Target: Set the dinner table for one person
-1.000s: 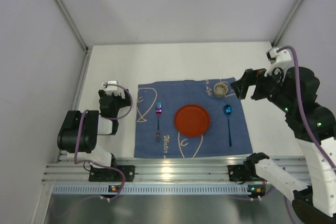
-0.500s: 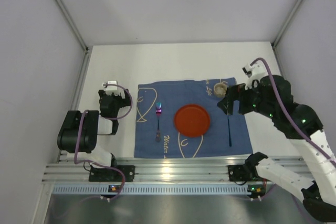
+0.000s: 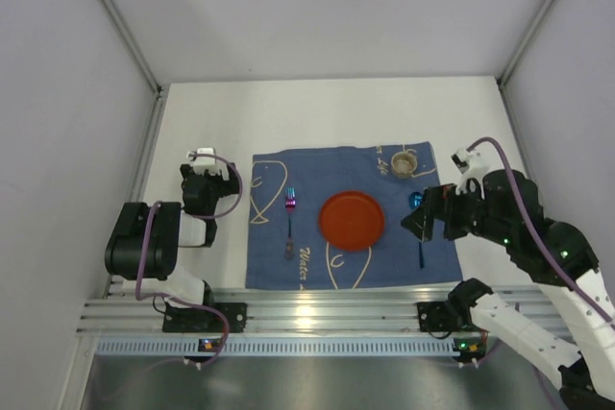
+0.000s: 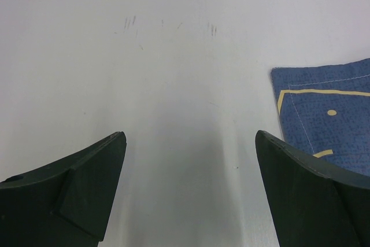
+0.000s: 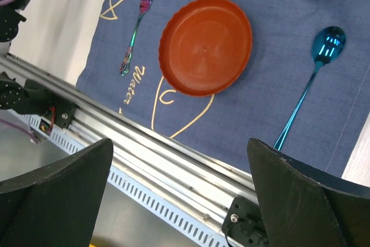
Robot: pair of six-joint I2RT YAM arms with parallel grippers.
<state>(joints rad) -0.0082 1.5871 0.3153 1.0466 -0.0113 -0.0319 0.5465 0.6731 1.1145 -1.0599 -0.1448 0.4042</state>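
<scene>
Two sets of jaws, both spread wide and empty: left low over the bare white desk (image 4: 173, 56) beside the placemat (image 4: 324, 108), right above the spoon (image 5: 327, 45). Looks nearly finished; raise straight up, sparing the spoon at 3 o'clock of the plate (image 3: 352, 220), fork (image 3: 289, 223) at 9, cup (image 3: 404, 162) at 1.

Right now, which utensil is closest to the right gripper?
The shiny blue metal spoon, right of the round orange plate; the iridescent metal fork lies left of it.
</scene>
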